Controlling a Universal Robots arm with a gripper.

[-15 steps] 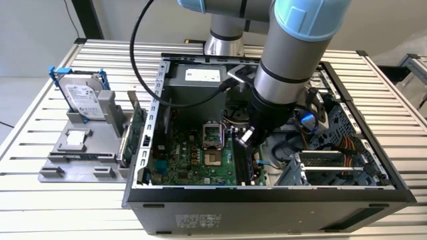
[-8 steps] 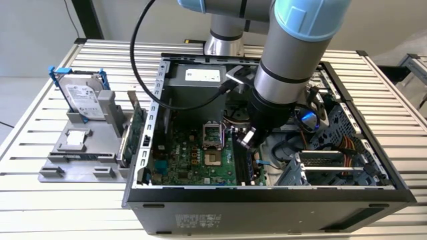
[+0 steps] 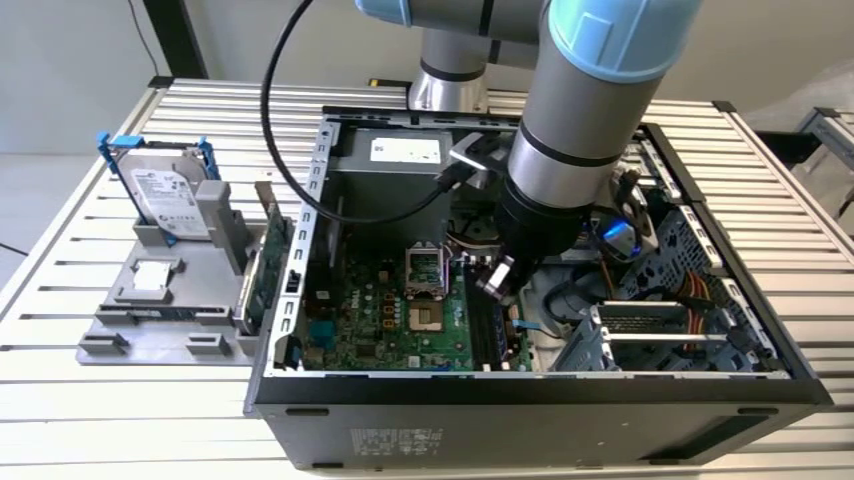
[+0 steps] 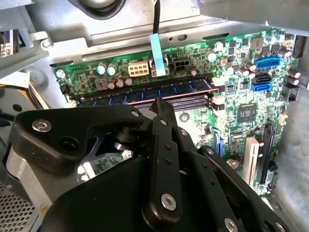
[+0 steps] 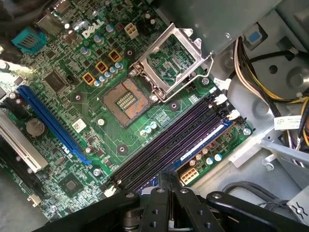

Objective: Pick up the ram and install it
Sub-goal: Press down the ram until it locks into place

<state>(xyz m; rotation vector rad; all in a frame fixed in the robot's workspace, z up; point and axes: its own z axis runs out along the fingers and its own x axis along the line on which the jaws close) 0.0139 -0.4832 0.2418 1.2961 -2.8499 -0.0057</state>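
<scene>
- The ram (image 4: 149, 92) sits in the outermost memory slot of the motherboard (image 5: 72, 121), a blue stick seen in both wrist views; in the first wrist view it lies at (image 5: 205, 142), beside three empty dark slots (image 5: 164, 145).
- Its long axis runs along the slots, parallel to them, with its thin edge facing up and its contact edge down in the slot.
- I judge it light, stiff and thin, but fragile: best held by its two short ends or along the bare top edge, never by the chips, and pressed straight down, not twisted.
- The gripper (image 3: 497, 277) hovers just above the slot bank inside the computer case (image 3: 534, 385); its black linkage crowds the near part of both wrist views.
- Its fingers are closed, but their tips are hidden, so I cannot tell whether they touch the stick.
- Nearby stands the open processor socket (image 5: 159, 67).
- Outside the case, a hard drive (image 3: 167, 195) stands in a grey holder (image 3: 147, 320) on the slatted table (image 3: 80, 430).
</scene>
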